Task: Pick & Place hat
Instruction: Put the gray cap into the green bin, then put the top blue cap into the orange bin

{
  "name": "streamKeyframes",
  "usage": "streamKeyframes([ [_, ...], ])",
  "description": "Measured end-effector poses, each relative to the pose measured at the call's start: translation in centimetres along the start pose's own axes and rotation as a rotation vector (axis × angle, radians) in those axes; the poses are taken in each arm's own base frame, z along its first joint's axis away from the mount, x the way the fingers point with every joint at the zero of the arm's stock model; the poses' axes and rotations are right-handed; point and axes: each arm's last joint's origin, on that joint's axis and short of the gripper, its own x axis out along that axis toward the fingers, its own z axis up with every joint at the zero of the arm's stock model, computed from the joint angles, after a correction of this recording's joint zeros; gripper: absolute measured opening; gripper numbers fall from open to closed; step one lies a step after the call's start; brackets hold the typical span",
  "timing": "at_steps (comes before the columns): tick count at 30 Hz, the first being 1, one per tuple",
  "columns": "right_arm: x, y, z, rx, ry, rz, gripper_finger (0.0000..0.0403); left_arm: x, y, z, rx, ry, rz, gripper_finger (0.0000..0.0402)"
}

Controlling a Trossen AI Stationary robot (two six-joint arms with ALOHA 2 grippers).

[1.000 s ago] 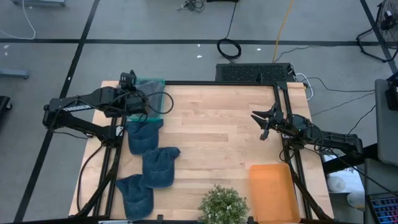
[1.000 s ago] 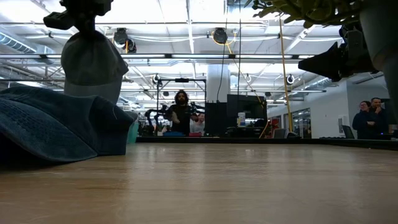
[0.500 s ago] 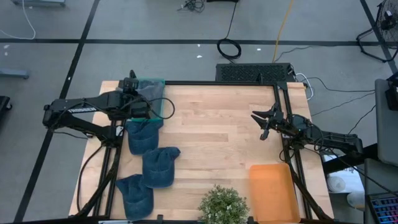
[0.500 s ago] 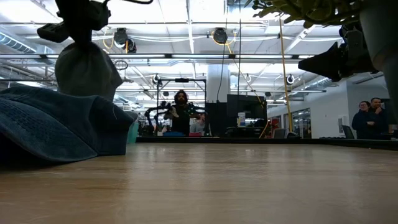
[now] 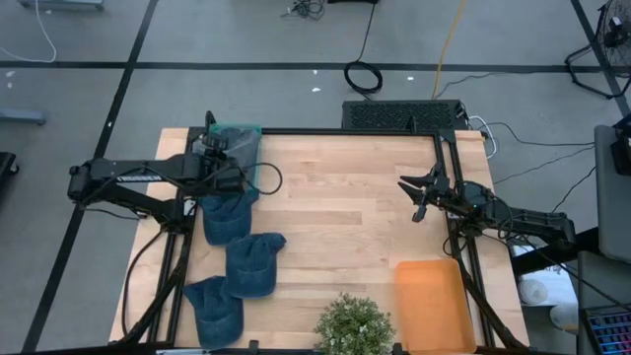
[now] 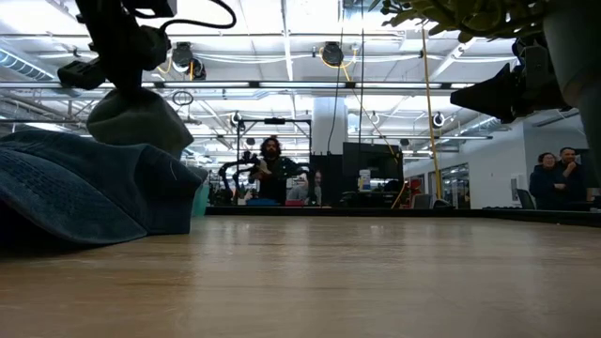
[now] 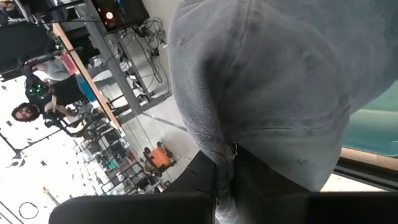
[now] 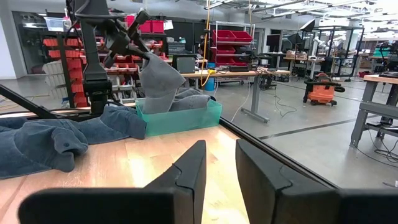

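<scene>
A grey hat (image 8: 158,81) hangs from my left gripper (image 8: 132,36), which is shut on it above the teal bin (image 8: 180,119) at the table's far left corner. The hat's lower end reaches down into the bin, next to more grey cloth (image 8: 189,99). In the low view the hat (image 6: 136,117) shows behind a blue hat (image 6: 84,188). Three blue hats (image 5: 227,212) (image 5: 254,264) (image 5: 215,308) lie flat along the table's left side. My right gripper (image 5: 415,193) stands open and empty at the table's right edge. My left gripper pinches a bunched fold at the grey hat's top (image 7: 225,165) between its two fingers. The fingers come from above, slanting down. The hat hangs slack below them, with its lower end (image 8: 158,107) inside the teal bin.
An orange tray (image 5: 434,301) lies at the near right corner, and a potted plant (image 5: 353,325) stands at the near edge. The middle of the wooden table (image 5: 335,207) is bare. People stand in the room beyond the table.
My left gripper has come down toward the teal bin, still shut on the grey hat. The hat has sunk with it and now bunches lower and wider, with its bottom in the bin.
</scene>
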Motion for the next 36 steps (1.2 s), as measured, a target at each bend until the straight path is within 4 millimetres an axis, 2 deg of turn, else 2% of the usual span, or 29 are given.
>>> streamKeyframes([
  [10, 0.0, 0.0, 0.0, 0.000, 0.000, 0.000, 0.0073, 0.3, 0.4, 0.1, -0.106, 0.011, 0.031, 0.0080],
  [15, 0.0, 0.0, 0.0, 0.000, 0.001, 0.000, 0.0073, 0.3, 0.8, 0.3, -0.150, 0.035, 0.146, 0.0114],
  [21, 0.0, 0.0, 0.0, 0.000, 0.000, 0.000, 0.0073, 0.2, 1.5, 0.3, -0.183, 0.091, 0.314, 0.0177],
  [25, 0.0, 0.0, 0.0, 0.000, 0.000, 0.000, 0.0073, 0.1, 1.7, 0.4, -0.204, 0.111, 0.375, 0.0215],
  [28, 0.0, 0.0, 0.0, 0.000, 0.000, 0.000, 0.0073, 0.1, 1.8, 0.4, -0.294, 0.098, 0.394, 0.0232],
  [30, 0.0, 0.0, 0.0, 0.000, 0.000, 0.000, 0.0073, 0.2, 1.7, 0.5, -0.417, 0.056, 0.352, 0.0234],
  [32, 0.0, 0.0, 0.0, 0.000, 0.000, 0.000, 0.0073, 0.4, 1.8, 0.5, -0.566, -0.002, 0.217, 0.0225],
  [36, 0.0, 0.0, 0.0, 0.000, 0.000, 0.000, 0.0073, 1.0, 2.1, 0.3, -0.784, -0.044, -0.024, 0.0172],
])
